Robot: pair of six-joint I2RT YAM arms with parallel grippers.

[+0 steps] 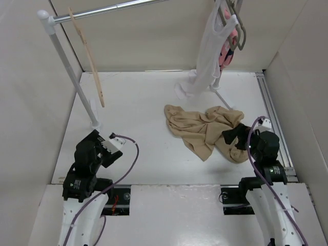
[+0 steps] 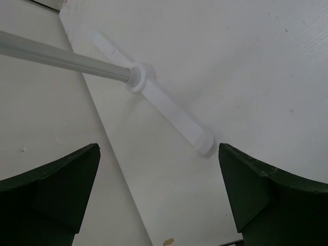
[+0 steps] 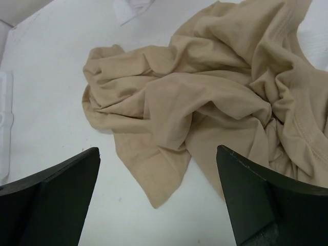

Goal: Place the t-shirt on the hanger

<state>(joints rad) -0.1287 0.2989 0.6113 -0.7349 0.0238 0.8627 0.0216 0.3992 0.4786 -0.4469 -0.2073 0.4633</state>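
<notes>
Tan fabric, crumpled in one heap, is the t-shirt [image 3: 195,97]. It lies on the table [image 1: 143,102] directly ahead of and below the right end effector [image 3: 158,151], whose jaws stand wide apart with nothing between them. A loose pointed flap of the shirt reaches toward the gap. Off by the right finger runs a stitched band, which could be the collar or a sleeve hem; the folds hide which.

The left end effector [image 2: 159,148] is likewise spread wide and empty. It faces the white foot of the clothes rack [image 2: 169,110], with no cloth near it. The hanger [image 1: 88,56] is hooked on the rail [image 1: 102,11], tilted, and well apart from the left end effector, up and beyond it.

The step in hand looks like the first pick of the shirt. Biting into the middle of the heap would probably catch several layers and lift a knot. The better target is the stitched band on the right-finger side:

- Come down over it and pinch one edge only.
- Raise it slowly so the rest falls open and shows the neck.

The flap nearest the gap is easy to reach, but it is likely a bottom corner, so the garment would hang the wrong way up. The left end effector is best placed to fetch the hanger, keeping clear of the rack's upright.
</notes>
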